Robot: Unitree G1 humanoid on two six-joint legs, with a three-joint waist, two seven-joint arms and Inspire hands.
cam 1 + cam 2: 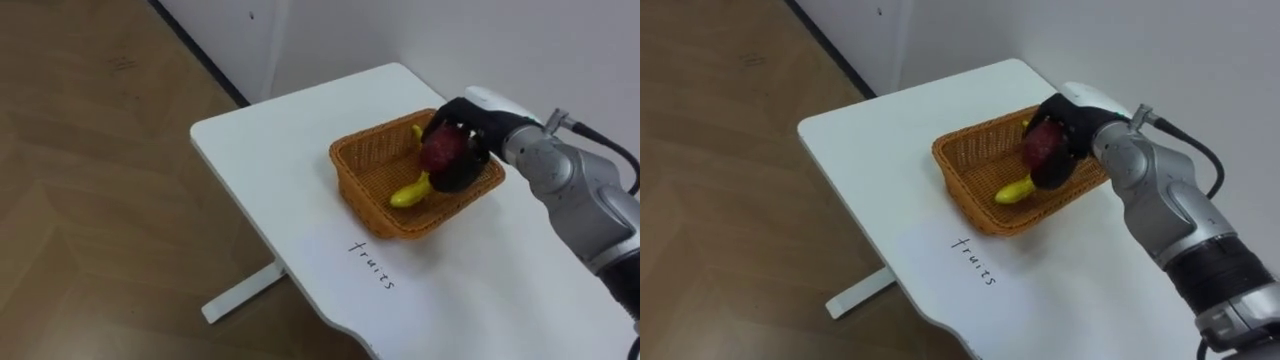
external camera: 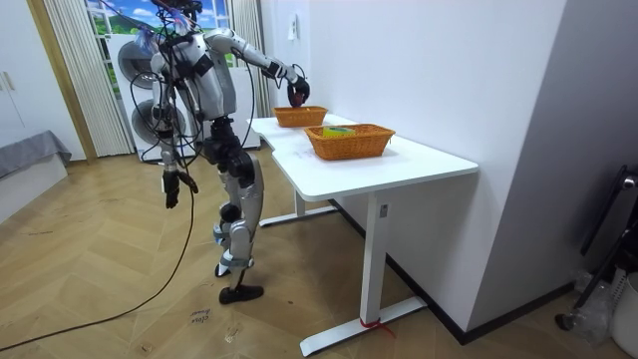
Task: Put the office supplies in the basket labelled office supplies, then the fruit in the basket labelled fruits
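Fingers (image 1: 452, 108) of the right hand (image 1: 474, 148) are curled round a dark red fruit (image 1: 441, 150), but the hand is starting to open to release the fruit. The fruit is hanging in this grasp just above the inside of a woven fruit basket (image 1: 368, 212), over the side nearer the wall; whether it is touching the basket floor cannot be told. Inside the basket a yellow banana (image 1: 410, 192) is lying just beside the held fruit, and its other end is peeking out behind the fingers. The basket is sitting on a white table (image 1: 290, 150), near its back edge, with a handwritten word (image 1: 372, 263) on the tabletop in front of it. In the room view the robot is standing on wooden flooring at the table's end on the room view's left, reaching its right arm out over the farther basket, while a second basket (image 2: 349, 146) is resting nearer the camera with yellow and green things in it. The left hand (image 2: 171, 189) is hanging at the robot's side, well away from the table; its fingers are open.
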